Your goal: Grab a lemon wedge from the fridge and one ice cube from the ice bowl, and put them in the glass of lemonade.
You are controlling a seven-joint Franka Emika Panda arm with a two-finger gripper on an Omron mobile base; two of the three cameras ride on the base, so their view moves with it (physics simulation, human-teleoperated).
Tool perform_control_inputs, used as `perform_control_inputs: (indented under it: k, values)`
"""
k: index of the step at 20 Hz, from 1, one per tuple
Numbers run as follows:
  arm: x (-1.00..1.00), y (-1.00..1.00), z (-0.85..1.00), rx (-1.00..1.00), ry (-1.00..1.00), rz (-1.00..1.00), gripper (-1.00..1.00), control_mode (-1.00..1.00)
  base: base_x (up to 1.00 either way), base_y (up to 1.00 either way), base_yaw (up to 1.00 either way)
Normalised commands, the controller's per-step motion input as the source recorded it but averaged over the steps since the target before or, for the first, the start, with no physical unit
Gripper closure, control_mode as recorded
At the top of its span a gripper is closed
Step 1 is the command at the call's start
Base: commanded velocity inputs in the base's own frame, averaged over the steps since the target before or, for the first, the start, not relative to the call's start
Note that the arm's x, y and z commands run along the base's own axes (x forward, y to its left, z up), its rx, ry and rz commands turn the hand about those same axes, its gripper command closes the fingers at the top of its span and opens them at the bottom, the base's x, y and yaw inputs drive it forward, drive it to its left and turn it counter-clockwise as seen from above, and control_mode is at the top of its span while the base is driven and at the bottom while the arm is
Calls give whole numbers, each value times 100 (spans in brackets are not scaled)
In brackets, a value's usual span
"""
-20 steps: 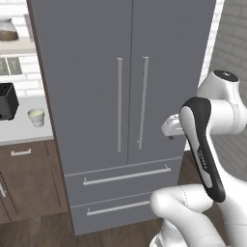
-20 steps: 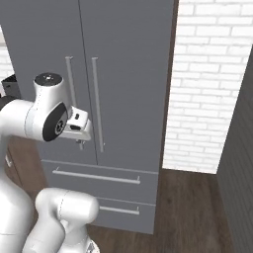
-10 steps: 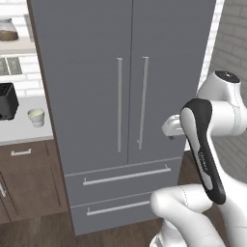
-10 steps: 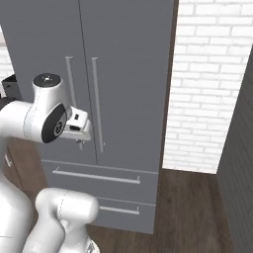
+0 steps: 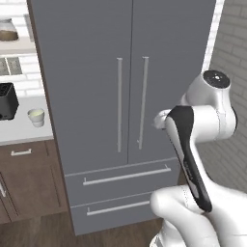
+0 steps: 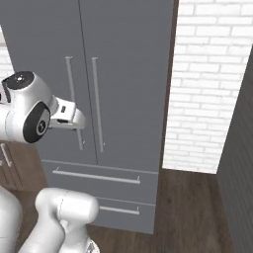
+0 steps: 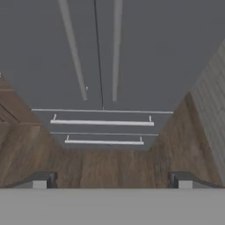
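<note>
The fridge stands shut in front of me, its two long bar handles side by side at the middle seam. The lemon wedge is hidden behind the closed doors. On the counter to the left sits the glass of lemonade, a short whitish cup. My gripper is open and holds nothing. It looks down the door fronts at the lower drawers. The hand hovers a little short of the right door's handle, not touching it. The ice cube and the ice bowl are out of view.
A black toaster stands on the white counter left of the fridge, above brown cabinets. A jar sits on a shelf above. A white brick wall flanks the fridge on the right, with wooden floor below.
The hand has shifted slightly up and toward the fridge's middle seam. The fridge doors stay shut and the jaws stay wide.
</note>
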Motion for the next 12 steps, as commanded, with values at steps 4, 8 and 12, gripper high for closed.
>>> perform_control_inputs:
  k: [4, 8, 12]
  values:
    - [85, -1, -30, -2, 1, -1, -100, -100, 0, 0, 0]
    - [100, 3, -48, 0, -3, 0, -100, -100, 0, 0, 0]
    - [100, 0, -41, 0, -5, 0, -100, -100, 0, 0, 0]
